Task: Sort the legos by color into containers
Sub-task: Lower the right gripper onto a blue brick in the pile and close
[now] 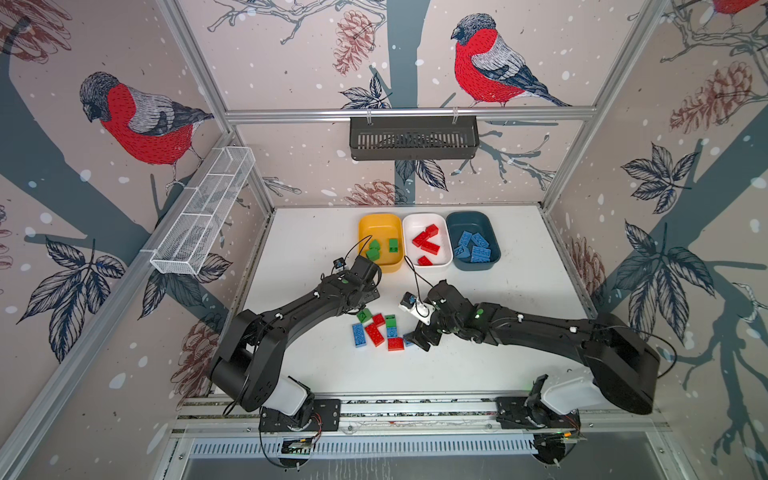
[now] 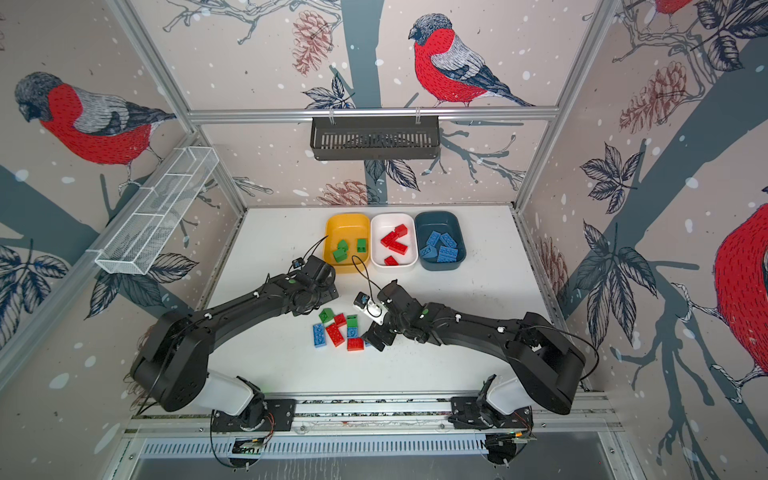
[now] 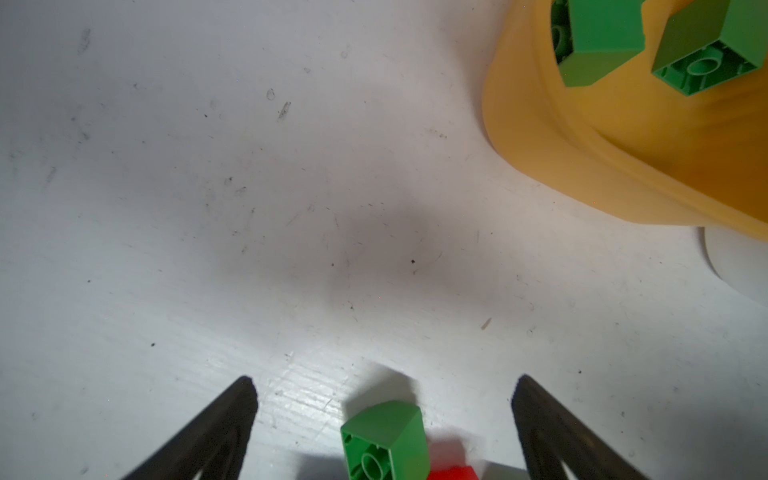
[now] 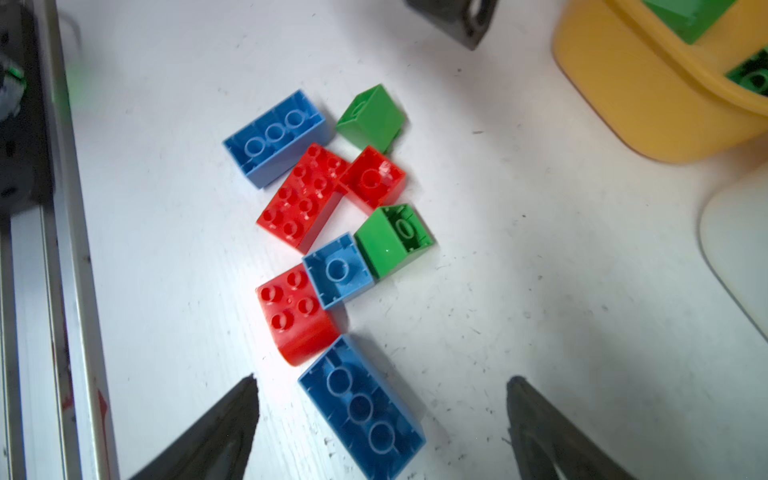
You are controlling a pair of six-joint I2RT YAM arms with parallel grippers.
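Near field: the right gripper (image 4: 382, 379), jaws spread wide, straddles a blue oblong lego (image 4: 361, 407) without touching it, at the 4 o'clock edge of the unsorted cluster (image 1: 378, 332) on the table (image 1: 519, 311). The brick lies underside up, its long axis roughly along the fingers, which would suit a pinch across its narrow width. The left gripper (image 3: 385, 379), equally spread and empty, hangs over a tipped green square lego (image 3: 384, 440) at the cluster's 11 o'clock. Far field, 12 o'clock: yellow tub (image 1: 380, 226) holds greens, white tub (image 1: 415, 224) reds, teal tub (image 1: 469, 220) blues, one colour each.
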